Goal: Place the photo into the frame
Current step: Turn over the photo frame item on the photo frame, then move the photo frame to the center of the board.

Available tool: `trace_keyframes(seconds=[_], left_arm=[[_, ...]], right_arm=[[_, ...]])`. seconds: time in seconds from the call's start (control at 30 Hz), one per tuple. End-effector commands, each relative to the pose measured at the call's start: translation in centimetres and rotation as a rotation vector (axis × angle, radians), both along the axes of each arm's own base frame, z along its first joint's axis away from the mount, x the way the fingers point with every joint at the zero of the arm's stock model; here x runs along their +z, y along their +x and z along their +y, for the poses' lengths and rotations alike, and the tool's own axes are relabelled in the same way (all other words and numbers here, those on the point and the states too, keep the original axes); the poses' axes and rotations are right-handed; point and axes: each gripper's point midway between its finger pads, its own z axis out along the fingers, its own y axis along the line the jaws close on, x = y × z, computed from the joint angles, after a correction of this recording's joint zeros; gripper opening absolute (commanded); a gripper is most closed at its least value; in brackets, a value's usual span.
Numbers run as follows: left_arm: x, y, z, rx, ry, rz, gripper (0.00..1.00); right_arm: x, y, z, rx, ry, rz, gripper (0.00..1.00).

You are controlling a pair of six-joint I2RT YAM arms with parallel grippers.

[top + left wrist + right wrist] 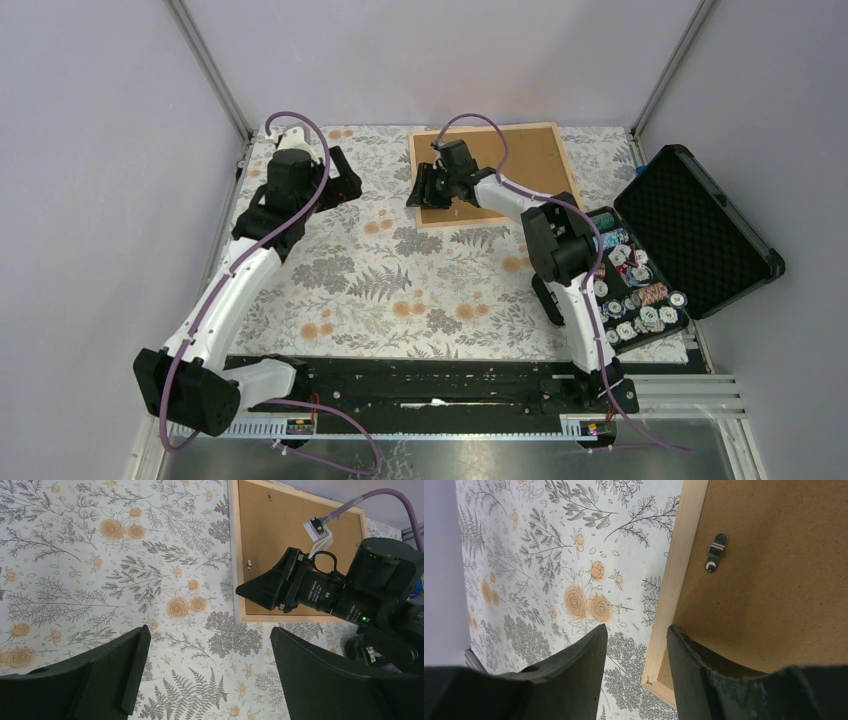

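The frame (413,170) of light wood lies flat at the back middle of the floral cloth. Inside its rails shows the plain brown backing board. My right gripper (425,190) is at the frame's near left corner. In the right wrist view its jaws (636,632) stand open astride the left rail (679,555), one finger over the cloth and the other over the brown board (784,580). A small metal clip (716,552) sits on the board. My left gripper (207,645) hangs wide open over bare cloth, left of the frame (233,540), holding nothing.
An open black foam-lined case (700,230) lies at the right edge, its lower half (630,290) filled with small round items. My right arm's elbow stands beside it. Metal posts and purple walls close in the back and sides.
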Motion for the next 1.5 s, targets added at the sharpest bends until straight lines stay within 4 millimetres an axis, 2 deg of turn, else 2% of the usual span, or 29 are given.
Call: trace_keyframes(seconds=[0.0, 0.17, 0.23, 0.37, 0.53, 0.63, 0.7, 0.83, 0.9, 0.97, 1.07, 1.17, 1.3, 1.4, 1.47], left_arm=[[0.7, 0.8, -0.5, -0.017, -0.03, -0.036, 0.99], [0.8, 0.9, -0.3, -0.01, -0.03, -0.039, 0.99], [0.7, 0.9, -0.4, -0.013, -0.029, -0.038, 0.99], [0.6, 0.9, -0.5, -0.018, -0.033, -0.036, 0.99], [0.6, 0.9, -0.5, -0.019, -0.035, -0.036, 0.99], [0.7, 0.9, -0.5, -0.017, -0.038, -0.037, 0.99], [0.7, 0.8, -0.5, -0.019, -0.038, -0.037, 0.99], [0.7, 0.9, -0.4, -0.016, -0.037, -0.039, 0.99], [0.7, 0.9, -0.5, -0.018, -0.038, -0.038, 0.99], [0.8, 0.8, -0.5, -0.018, -0.04, -0.041, 0.99], [0.9, 0.8, -0.4, -0.014, -0.037, -0.046, 0.99], [0.8, 0.8, -0.2, -0.007, -0.031, -0.046, 0.99], [0.6, 0.9, -0.2, -0.008, -0.03, -0.039, 0.99], [0.5, 1.1, 0.1, 0.0, -0.032, -0.034, 0.99], [0.4, 1.3, 0.5, 0.013, -0.029, -0.033, 0.99]], right_arm=[[-3.1, -3.7, -0.9, 0.057, -0.154, 0.083, 0.56], [-3.4, -5.1, -1.0, 0.101, -0.285, 0.053, 0.56], [-3.8, -5.7, -1.8, 0.093, -0.368, 0.046, 0.56], [-3.1, -6.4, -2.8, 0.094, -0.434, 0.021, 0.56], [-2.3, -5.3, -6.0, 0.028, -0.589, -0.043, 0.57], [-2.1, -4.6, -6.5, 0.011, -0.626, -0.07, 0.57], [-1.6, -4.3, -6.0, 0.019, -0.606, -0.074, 0.58], [0.7, -4.9, -2.3, 0.092, -0.412, -0.071, 0.63], [1.2, -4.7, -1.3, 0.088, -0.352, -0.073, 0.65], [0.8, -4.2, -0.8, 0.078, -0.343, -0.075, 0.65], [-1.5, -4.2, -0.7, 0.069, -0.353, -0.059, 0.63], [-3.1, -5.8, -0.3, 0.102, -0.377, -0.046, 0.6], [-2.6, -8.8, 1.9, 0.23, -0.346, -0.088, 0.53], [-2.1, -11.8, 3.8, 0.408, -0.278, -0.123, 0.48], [-2.4, -13.1, 3.8, 0.477, -0.32, -0.166, 0.44]])
